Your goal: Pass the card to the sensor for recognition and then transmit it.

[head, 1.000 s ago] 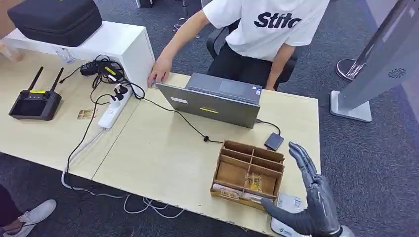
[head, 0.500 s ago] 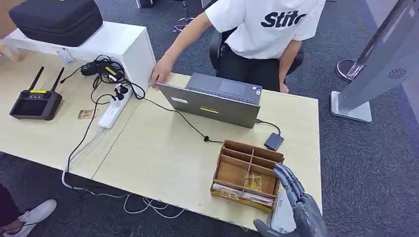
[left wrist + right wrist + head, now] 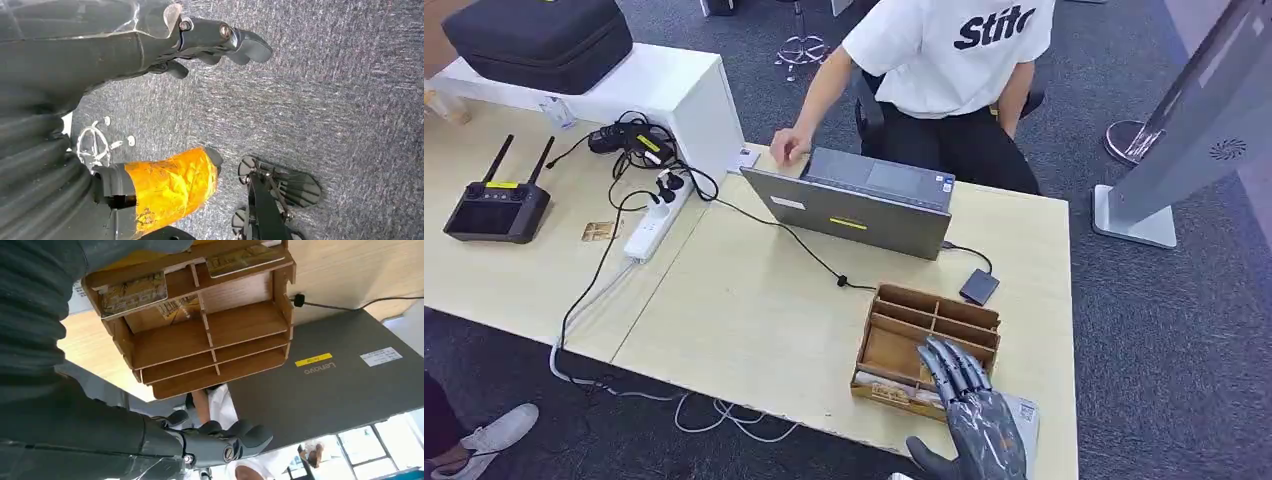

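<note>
The right hand (image 3: 972,420) has swung in from the bench edge and now hangs over the wooden tray (image 3: 894,350), fingers (image 3: 952,365) spread wide and holding nothing. A card (image 3: 934,370) lies in the tray's near compartment beneath them. Step in hand: reaching; next, a descent and pinch. Beyond sits the small dark sensor (image 3: 978,287).

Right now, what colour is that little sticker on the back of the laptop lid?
Yellow, on the grey laptop lid; the sticker shows best in the right wrist view.
</note>
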`<state>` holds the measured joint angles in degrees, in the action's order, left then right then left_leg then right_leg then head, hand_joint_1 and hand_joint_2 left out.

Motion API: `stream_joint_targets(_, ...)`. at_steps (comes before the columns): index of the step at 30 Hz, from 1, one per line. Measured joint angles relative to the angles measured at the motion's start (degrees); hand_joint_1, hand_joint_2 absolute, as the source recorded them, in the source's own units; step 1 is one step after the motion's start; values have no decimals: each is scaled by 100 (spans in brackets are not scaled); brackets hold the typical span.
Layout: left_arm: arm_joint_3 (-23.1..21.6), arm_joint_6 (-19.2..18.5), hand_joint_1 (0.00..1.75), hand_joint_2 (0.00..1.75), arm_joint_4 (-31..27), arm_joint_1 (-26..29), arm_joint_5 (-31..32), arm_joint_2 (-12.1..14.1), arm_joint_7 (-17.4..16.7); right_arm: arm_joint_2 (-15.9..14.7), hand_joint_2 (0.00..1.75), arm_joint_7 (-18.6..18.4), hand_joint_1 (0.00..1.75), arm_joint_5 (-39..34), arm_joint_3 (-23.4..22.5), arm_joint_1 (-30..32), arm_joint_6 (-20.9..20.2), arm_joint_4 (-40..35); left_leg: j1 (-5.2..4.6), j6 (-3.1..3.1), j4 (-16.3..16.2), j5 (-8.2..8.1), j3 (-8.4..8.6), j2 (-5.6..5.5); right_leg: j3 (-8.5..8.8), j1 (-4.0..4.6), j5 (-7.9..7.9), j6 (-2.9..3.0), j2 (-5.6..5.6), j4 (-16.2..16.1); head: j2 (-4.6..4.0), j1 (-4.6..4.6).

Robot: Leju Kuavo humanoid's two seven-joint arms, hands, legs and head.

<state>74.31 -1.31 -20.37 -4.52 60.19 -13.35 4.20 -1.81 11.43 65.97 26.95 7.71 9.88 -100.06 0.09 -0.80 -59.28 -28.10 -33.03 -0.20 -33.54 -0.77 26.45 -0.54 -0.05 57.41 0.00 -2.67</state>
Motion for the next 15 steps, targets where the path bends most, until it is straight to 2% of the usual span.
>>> stream_joint_targets(5,0,22,0,175,-2,-1,-39,-15,-17,31,175,-251,0,527,9,-96,149,199,0,0,0,0,0,0,0,0,0,0,0,0,0,0)
stream_joint_targets(15,0,35,0,175,-2,-2,-98,-31,-61,118,175,-371,0,1023,-105,-163,269,380,0,0,0,0,0,0,-1,0,0,0,0,0,0,-2)
